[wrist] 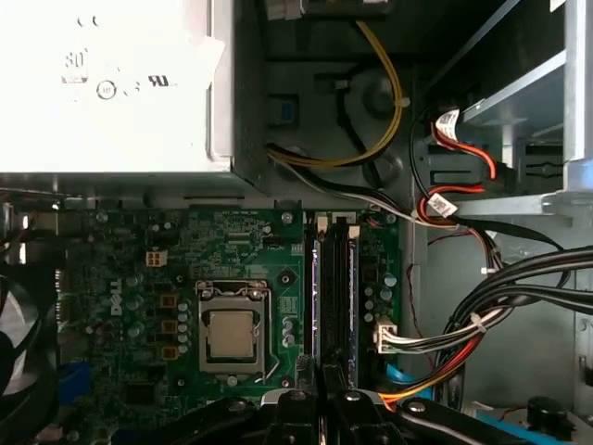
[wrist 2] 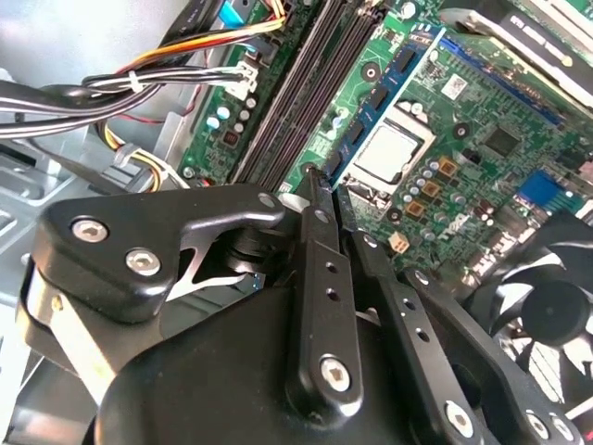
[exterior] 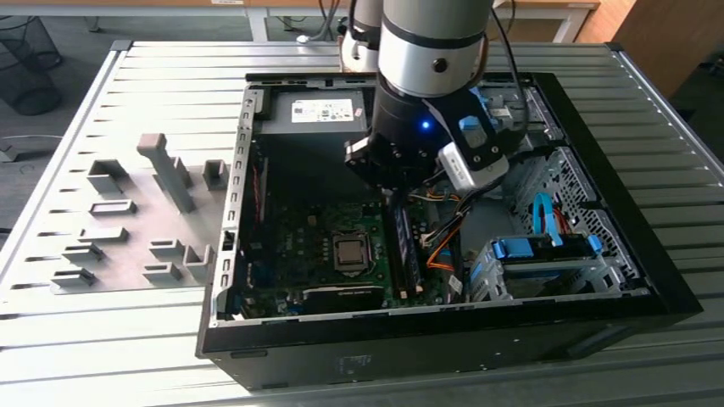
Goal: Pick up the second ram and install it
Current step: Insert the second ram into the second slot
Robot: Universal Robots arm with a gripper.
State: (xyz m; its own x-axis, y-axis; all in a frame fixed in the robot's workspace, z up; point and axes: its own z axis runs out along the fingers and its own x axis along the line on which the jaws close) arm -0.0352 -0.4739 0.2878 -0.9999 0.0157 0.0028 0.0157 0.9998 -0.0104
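The gripper (wrist 2: 326,185), fingers pressed close, pinches one end of the ram (wrist 2: 371,105); the stick hangs on edge above the board, beside the CPU (wrist: 229,336); light, stiff and thin, it looks fragile, best held by its bare board edges, off the chips, and pressed straight down.

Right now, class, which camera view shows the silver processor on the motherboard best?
The first wrist view: the processor faces the camera squarely, unobstructed. The second wrist view shows it at a slant; the exterior view shows it from afar.
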